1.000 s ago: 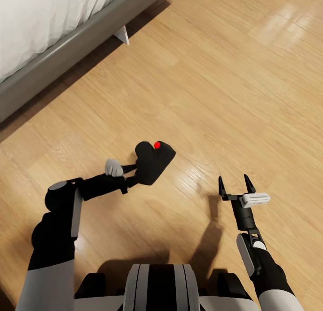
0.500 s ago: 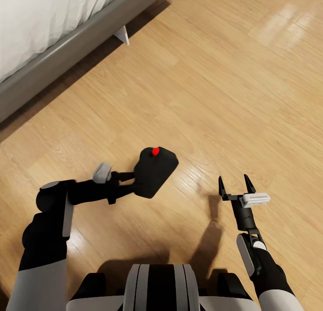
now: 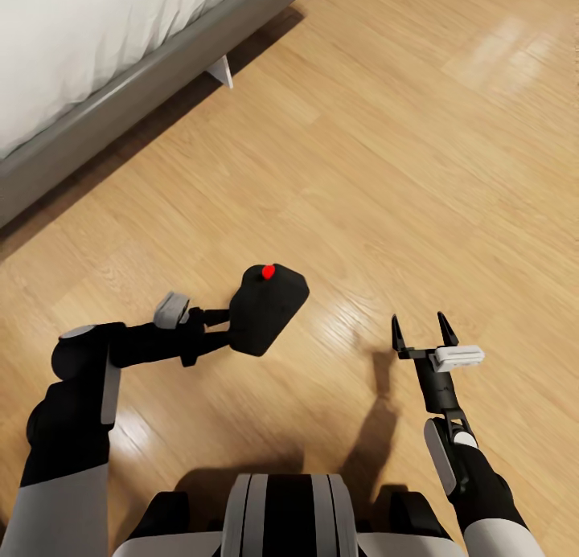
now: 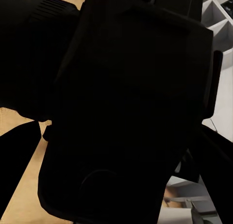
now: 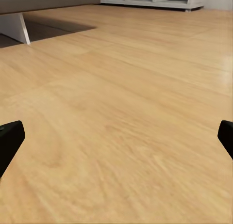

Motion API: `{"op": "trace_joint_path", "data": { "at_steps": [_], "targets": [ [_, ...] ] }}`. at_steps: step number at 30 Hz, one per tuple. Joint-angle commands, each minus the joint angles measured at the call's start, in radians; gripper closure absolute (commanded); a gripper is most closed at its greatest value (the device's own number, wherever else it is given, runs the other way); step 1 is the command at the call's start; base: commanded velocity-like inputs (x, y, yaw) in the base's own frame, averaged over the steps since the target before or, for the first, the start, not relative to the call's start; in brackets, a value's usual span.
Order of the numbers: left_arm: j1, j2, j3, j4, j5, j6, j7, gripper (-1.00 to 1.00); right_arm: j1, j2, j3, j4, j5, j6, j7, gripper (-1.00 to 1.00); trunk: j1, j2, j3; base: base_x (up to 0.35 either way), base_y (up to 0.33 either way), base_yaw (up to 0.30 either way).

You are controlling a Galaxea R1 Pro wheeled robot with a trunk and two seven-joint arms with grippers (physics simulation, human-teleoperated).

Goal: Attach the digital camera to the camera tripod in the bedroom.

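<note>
Digital camera point(image 3: 268, 309) sits clamped in the left gripper point(image 3: 227, 329) above bare plank floor point(image 3: 402, 179); right gripper point(image 3: 420, 332) gapes empty; bed frame point(image 3: 153, 83) edges far left.

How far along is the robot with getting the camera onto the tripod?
Done: the digital camera is picked up, held in the left gripper above the wood floor beside the bed. In hand: carrying it, while the right gripper hangs open and empty. Left: reaching the camera tripod, which isn't in sight here, and mounting the camera.
</note>
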Motion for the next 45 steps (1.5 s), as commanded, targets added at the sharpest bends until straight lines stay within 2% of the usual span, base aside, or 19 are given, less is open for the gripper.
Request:
{"op": "trace_joint_path", "data": {
  "at_steps": [1, 10, 16, 17, 21, 27, 30, 36, 40, 45],
  "targets": [
    [0.0, -0.001, 0.003, -0.001, -0.005, 0.011, -0.007, 1.0, 0.0, 0.0, -0.001, 0.001, -0.01, -0.001, 0.01, -1.0, -0.001, 0.0, 0.004, 0.0, 0.0, 0.0],
    [-0.002, -0.003, 0.008, -0.001, -0.005, 0.024, -0.007, 1.0, 0.0, 0.0, -0.001, 0.001, -0.01, -0.003, 0.01, -1.0, -0.005, 0.002, 0.038, 0.0, 0.0, 0.0],
    [-0.001, 0.0, 0.014, 0.001, -0.005, 0.09, -0.007, 1.0, 0.0, 0.0, -0.001, 0.001, -0.01, -0.003, 0.012, -1.0, -0.007, 0.004, 0.062, 0.0, 0.0, 0.0],
    [-0.001, 0.003, 0.025, 0.001, -0.005, 0.114, -0.007, 1.0, 0.0, 0.0, -0.001, 0.001, -0.01, -0.003, 0.012, -1.0, -0.008, 0.004, 0.065, 0.0, 0.0, 0.0],
    [-0.001, 0.006, 0.067, 0.001, -0.005, 0.145, -0.007, 1.0, -0.001, 0.0, -0.001, 0.001, -0.011, -0.004, 0.012, -1.0, -0.01, 0.005, 0.081, 0.0, 0.0, 0.0],
    [-0.001, 0.009, 0.123, 0.001, -0.005, 0.158, -0.007, 1.0, -0.001, 0.0, -0.002, 0.0, -0.012, -0.003, 0.012, -1.0, -0.012, 0.006, 0.104, 0.0, 0.0, 0.0],
    [-0.001, 0.01, 0.137, 0.001, -0.005, 0.158, -0.007, 1.0, -0.001, 0.0, -0.003, -0.001, -0.012, -0.003, 0.012, -1.0, -0.014, 0.007, 0.116, 0.0, 0.0, 0.0],
    [0.0, 0.011, 0.199, 0.001, -0.005, 0.158, -0.007, 1.0, -0.001, 0.0, -0.006, -0.001, -0.013, 0.003, 0.01, -1.0, -0.016, 0.008, 0.139, 0.0, 0.0, 0.0],
    [0.0, 0.01, 0.217, 0.001, -0.005, 0.161, -0.007, 1.0, 0.0, 0.0, -0.006, -0.001, -0.013, 0.006, 0.008, -1.0, -0.018, 0.009, 0.154, 0.0, 0.0, 0.0],
    [0.0, 0.01, 0.22, 0.002, -0.007, 0.172, -0.007, 1.0, 0.0, 0.0, -0.007, -0.001, -0.013, 0.014, 0.006, -1.0, -0.02, 0.01, 0.174, 0.0, 0.0, 0.0]
  ]
}}
